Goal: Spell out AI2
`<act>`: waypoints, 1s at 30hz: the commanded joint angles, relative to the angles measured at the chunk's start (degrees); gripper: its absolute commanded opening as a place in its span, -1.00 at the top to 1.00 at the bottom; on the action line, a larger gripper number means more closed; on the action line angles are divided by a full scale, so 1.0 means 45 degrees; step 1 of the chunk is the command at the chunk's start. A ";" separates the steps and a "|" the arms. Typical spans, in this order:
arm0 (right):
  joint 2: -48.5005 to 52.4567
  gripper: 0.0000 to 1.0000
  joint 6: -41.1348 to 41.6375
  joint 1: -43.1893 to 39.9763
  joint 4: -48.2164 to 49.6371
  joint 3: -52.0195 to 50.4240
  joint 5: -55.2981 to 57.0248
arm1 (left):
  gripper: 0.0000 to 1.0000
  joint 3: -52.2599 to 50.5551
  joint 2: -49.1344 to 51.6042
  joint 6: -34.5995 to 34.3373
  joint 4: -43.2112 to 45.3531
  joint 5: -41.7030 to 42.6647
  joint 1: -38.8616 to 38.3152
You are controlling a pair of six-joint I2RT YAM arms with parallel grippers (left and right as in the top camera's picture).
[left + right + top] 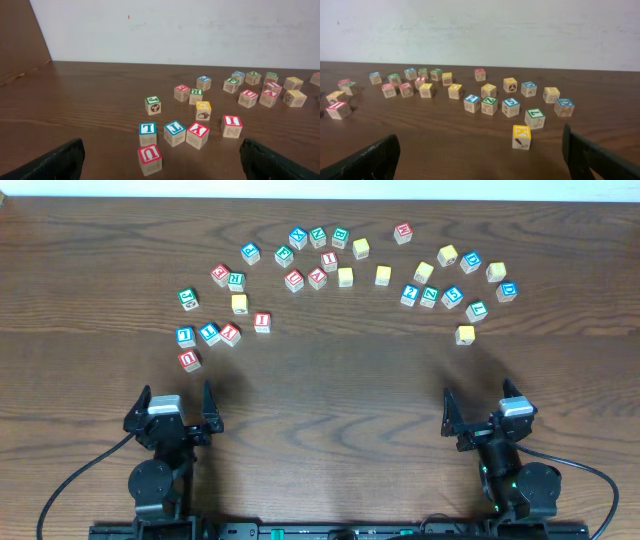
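The red-framed "A" block (317, 278) sits in the middle cluster at the far side. The red-framed "I" block (262, 322) stands alone on the left, closer to me; it also shows in the left wrist view (231, 125). The blue-framed "2" block (409, 295) starts a short row on the right and shows in the right wrist view (472, 102). My left gripper (176, 396) (165, 161) is open and empty near the front edge. My right gripper (482, 408) (480, 152) is open and empty as well. Both are well short of the blocks.
Several other letter blocks lie scattered in an arc across the far half. A red "U" block (150, 159) is nearest my left gripper. A yellow-framed block (521, 136) is nearest my right gripper. A green "Z" (430, 296) and a blue "5" (452, 296) sit beside the "2".
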 commanded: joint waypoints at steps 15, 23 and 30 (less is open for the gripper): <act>-0.0058 -0.98 0.0073 -0.0087 -0.0053 -0.0010 -0.0039 | -0.95 -0.0029 0.0000 0.0180 -0.0568 0.0806 0.0078; -0.0058 -0.99 0.0073 -0.0087 -0.0053 -0.0010 -0.0039 | -0.95 0.1141 0.1938 0.0175 -0.0568 0.1234 0.0078; -0.0058 -0.99 0.0073 -0.0087 -0.0053 -0.0010 -0.0039 | -0.95 0.3929 0.6037 0.0180 -0.0792 0.2283 0.0078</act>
